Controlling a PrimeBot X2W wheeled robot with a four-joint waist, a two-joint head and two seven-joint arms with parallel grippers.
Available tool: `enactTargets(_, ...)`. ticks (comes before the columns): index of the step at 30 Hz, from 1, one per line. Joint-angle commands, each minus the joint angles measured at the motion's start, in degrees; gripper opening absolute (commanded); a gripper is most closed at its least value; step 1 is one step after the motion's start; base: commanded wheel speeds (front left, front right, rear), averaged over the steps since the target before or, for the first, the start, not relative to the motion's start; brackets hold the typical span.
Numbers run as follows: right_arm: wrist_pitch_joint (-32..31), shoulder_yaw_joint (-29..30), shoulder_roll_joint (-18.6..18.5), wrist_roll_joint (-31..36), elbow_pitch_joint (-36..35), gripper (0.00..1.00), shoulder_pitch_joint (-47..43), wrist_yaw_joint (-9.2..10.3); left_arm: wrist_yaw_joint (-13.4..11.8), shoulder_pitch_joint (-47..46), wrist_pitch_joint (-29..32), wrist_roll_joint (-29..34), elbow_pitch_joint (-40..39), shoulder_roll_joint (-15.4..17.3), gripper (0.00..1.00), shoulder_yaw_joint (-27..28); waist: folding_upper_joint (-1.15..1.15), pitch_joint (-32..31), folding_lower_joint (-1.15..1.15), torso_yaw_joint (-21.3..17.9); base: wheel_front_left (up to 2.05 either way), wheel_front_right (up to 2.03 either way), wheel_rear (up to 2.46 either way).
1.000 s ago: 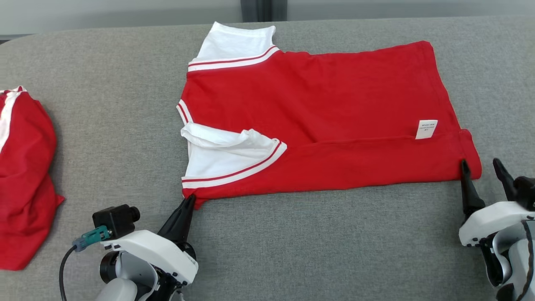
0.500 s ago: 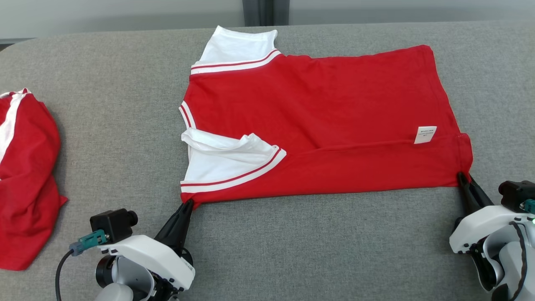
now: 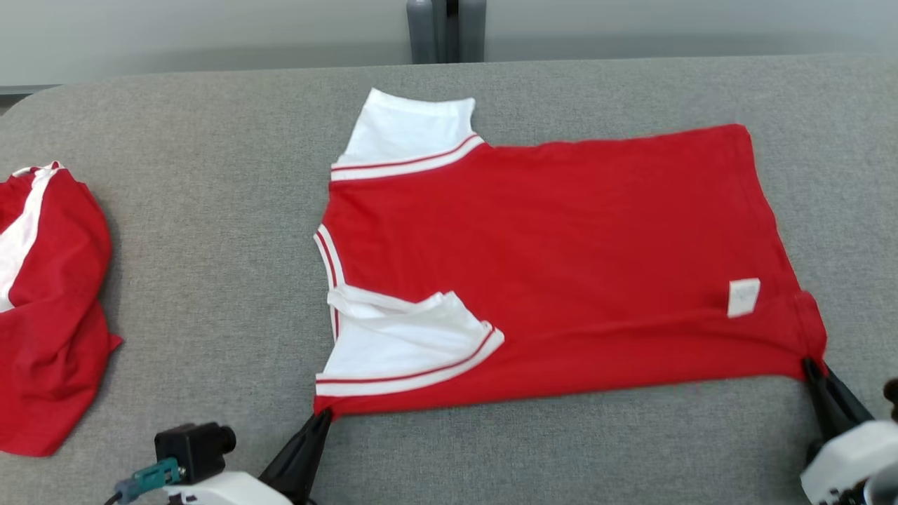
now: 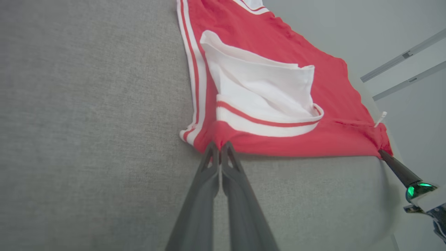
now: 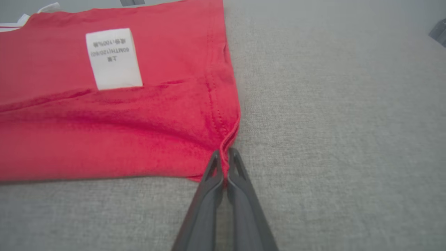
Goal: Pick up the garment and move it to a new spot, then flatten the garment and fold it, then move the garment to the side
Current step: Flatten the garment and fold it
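Lying crumpled at nine o'clock in the head view, a second red-and-white shirt [image 3: 49, 301] sits well apart from the task's garment [image 3: 561, 245], with bare grey cushion [image 3: 210, 210] between them. The left gripper [image 3: 323, 416], at seven o'clock, has its fingers pressed together, pinching the garment's near corner just below the white sleeve [image 3: 407, 344]. The garment lies spread flat across the middle of the cushion, a crease running along its near side. A white label [image 3: 744, 297] at four o'clock carries upside-down print; "60MTH" and "100%" can be read in the right wrist view. The right gripper [image 3: 809, 362], at four o'clock, pinches the hem corner between closed fingers. Open cushion lies beyond three o'clock.
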State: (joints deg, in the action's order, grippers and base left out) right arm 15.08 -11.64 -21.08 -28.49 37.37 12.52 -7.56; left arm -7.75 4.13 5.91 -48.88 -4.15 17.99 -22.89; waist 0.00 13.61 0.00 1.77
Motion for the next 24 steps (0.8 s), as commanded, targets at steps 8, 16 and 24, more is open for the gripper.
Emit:
enactTargets(8,-4.0,3.0,-2.1,-0.9,-8.6,0.0,-10.2,0.14,-2.9,5.2,2.1,-1.2,-4.3,1.8,0.0,0.5,0.0,-0.9,0.0,0.0,0.0,0.0,0.0)
enactTargets(16,-8.1,5.4,0.0,4.0,-11.9,0.09,-11.7,0.11,-3.6,4.9,4.3,-0.8,-2.9,1.5,0.0,-1.4,0.0,-2.4,0.0,-0.2,0.0,0.0,0.0)
enactTargets(24,-9.3,10.5,2.0,9.5,-13.4,1.0,-12.8,0.09,-4.6,4.1,3.4,0.2,-0.9,0.7,1.0,-1.9,0.0,-4.0,0.0,0.2,0.0,0.0,0.0)
